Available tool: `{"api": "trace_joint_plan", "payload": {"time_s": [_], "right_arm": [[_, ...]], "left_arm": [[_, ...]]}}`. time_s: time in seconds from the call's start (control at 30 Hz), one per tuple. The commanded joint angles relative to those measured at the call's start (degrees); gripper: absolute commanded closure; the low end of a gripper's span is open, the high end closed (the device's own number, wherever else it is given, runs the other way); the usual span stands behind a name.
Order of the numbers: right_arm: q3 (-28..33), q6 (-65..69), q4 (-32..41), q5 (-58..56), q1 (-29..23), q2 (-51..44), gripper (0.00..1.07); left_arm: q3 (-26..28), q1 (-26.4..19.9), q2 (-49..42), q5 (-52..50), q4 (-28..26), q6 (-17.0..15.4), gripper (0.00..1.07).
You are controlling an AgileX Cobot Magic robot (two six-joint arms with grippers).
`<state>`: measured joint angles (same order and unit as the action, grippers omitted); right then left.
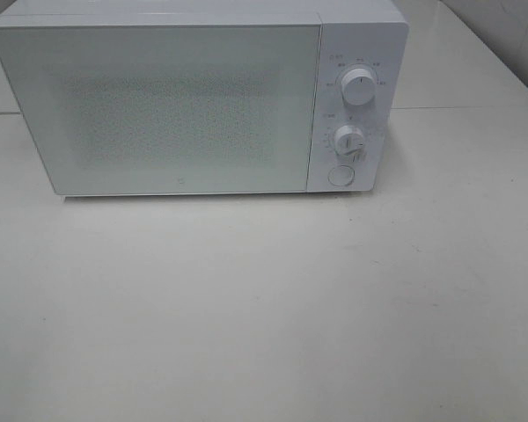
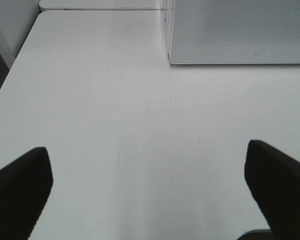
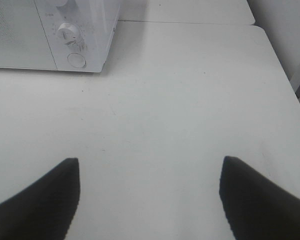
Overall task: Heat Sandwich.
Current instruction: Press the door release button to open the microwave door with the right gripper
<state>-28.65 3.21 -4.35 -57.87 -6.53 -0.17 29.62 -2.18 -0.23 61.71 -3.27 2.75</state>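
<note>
White table [image 1: 264, 308] bears a shut microwave [image 1: 198, 97]; left claw [image 2: 146, 147] and right claw [image 3: 150, 159] hang apart and empty, so opening it seems the step in hand.

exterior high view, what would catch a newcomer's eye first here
The white microwave stands at the back of the table, door shut, with an upper knob, a lower knob and a round button down its right side. In the wrist views the left end effector and right end effector hang open over the table. No sandwich shows anywhere.
</note>
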Motion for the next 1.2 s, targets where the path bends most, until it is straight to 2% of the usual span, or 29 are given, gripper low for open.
{"api": "trace_joint_plan", "payload": {"time_s": [0.03,0.33,0.5,0.83,0.97,1.2], "right_arm": [[0.1,-0.9,-0.1,0.7,0.5,-1.5,0.32],[-2.6,-0.9,0.5,2.5,0.5,1.2,0.32],[-2.9,-0.7,0.5,9.2,0.5,6.2,0.32],[-2.9,-0.2,0.5,24.8,0.5,19.3,0.32],[-2.9,-0.2,0.5,33.1,0.5,27.4,0.32],[-2.9,-0.2,0.5,39.2,0.5,35.2,0.32]], "left_arm": [[-0.1,-0.1,-1.0,-0.6,-0.5,-0.1,0.06],[-0.1,-0.1,-1.0,-0.6,-0.5,-0.1,0.06],[-0.1,-0.1,-1.0,-0.6,-0.5,-0.1,0.06],[-0.1,-0.1,-1.0,-0.6,-0.5,-0.1,0.06],[-0.1,-0.1,-1.0,-0.6,-0.5,-0.1,0.06],[-0.1,-0.1,-1.0,-0.6,-0.5,-0.1,0.06]]}}
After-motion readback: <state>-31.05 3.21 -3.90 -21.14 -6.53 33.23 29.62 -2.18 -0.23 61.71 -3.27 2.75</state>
